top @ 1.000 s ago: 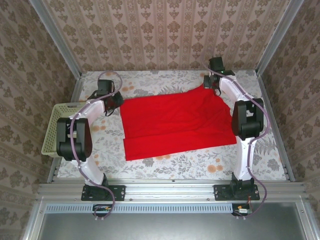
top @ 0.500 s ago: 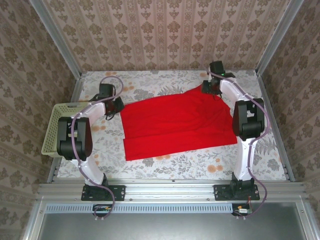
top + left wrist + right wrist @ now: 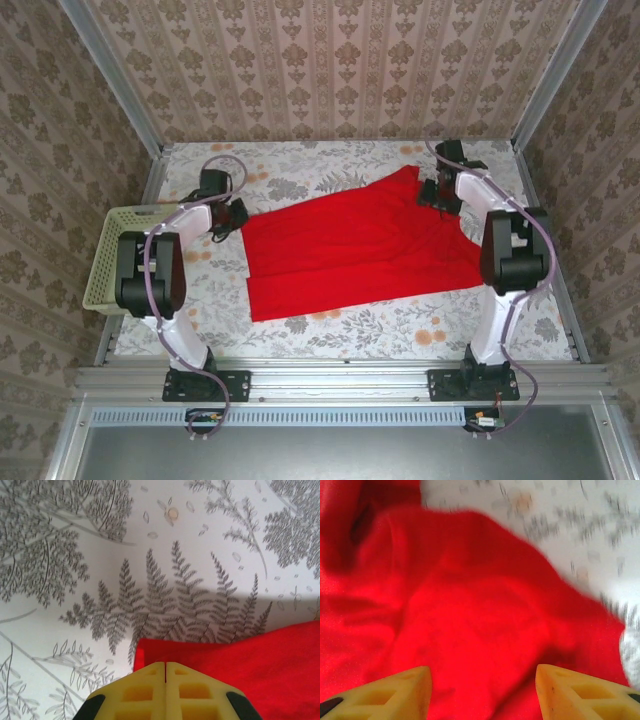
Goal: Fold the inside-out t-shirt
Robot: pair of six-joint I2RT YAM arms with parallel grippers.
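The inside-out t-shirt [image 3: 350,250] is plain bright red and lies spread across the middle of the patterned table, its far right corner rising to a point. My left gripper [image 3: 232,215] sits at the shirt's far left corner. In the left wrist view its yellow fingers [image 3: 150,690] are pressed together, and the red cloth [image 3: 250,655] runs in under the tips of the left gripper [image 3: 165,665]. My right gripper [image 3: 437,192] hangs by the far right corner. In the right wrist view, the right gripper [image 3: 482,680] stands open above rumpled red cloth [image 3: 470,605], holding nothing.
A pale yellow-green basket [image 3: 105,255] stands at the table's left edge beside the left arm. The right arm's elbow [image 3: 512,250] hangs just beyond the shirt's right edge. Wallpapered walls and metal posts close in the table on three sides.
The right gripper opened, let go of the shirt's far right corner and shifted toward the table's near side. The left gripper stayed shut at the left corner.
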